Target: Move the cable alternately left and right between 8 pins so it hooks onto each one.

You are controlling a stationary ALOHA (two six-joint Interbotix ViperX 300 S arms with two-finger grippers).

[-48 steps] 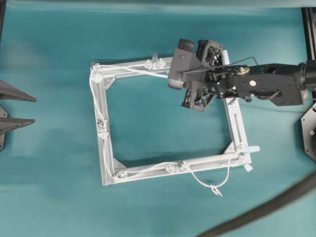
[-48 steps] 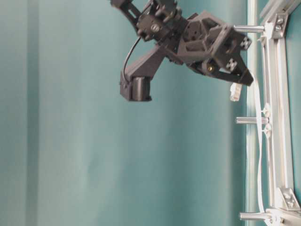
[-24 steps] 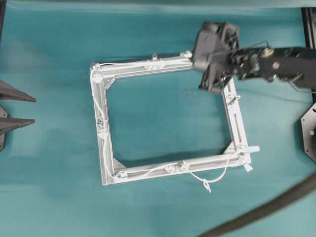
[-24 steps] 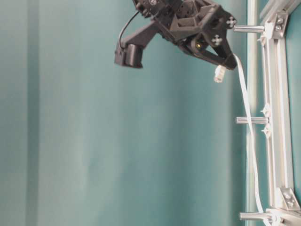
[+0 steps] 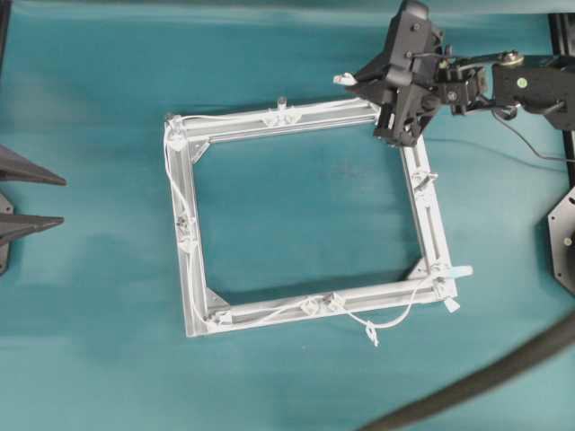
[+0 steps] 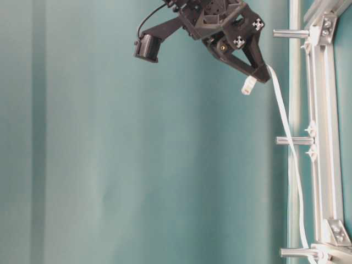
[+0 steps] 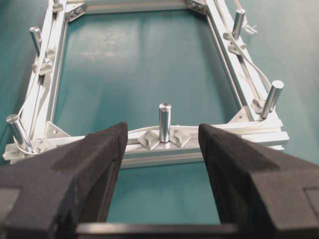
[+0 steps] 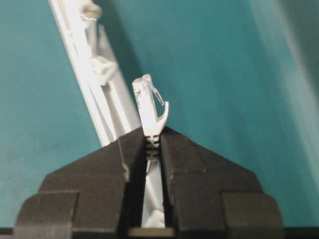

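Two right fingers (image 8: 152, 149) clamped on cable (image 6: 286, 132) plug, left fingers (image 7: 159, 164) apart, facing frame (image 5: 305, 310) pins (image 7: 165, 122).

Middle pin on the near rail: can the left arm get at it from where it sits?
Probably yes. The left tool stands open, the pin upright between its fingers' line of sight, nothing between; the cable only runs behind the pin's base.

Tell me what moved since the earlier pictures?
The right gripper, shut on the cable just behind its plug, swung from over the frame's top bar out past its outer side, pulling the cable straighter along that bar. The left gripper stayed open; the frame and pins stayed put.
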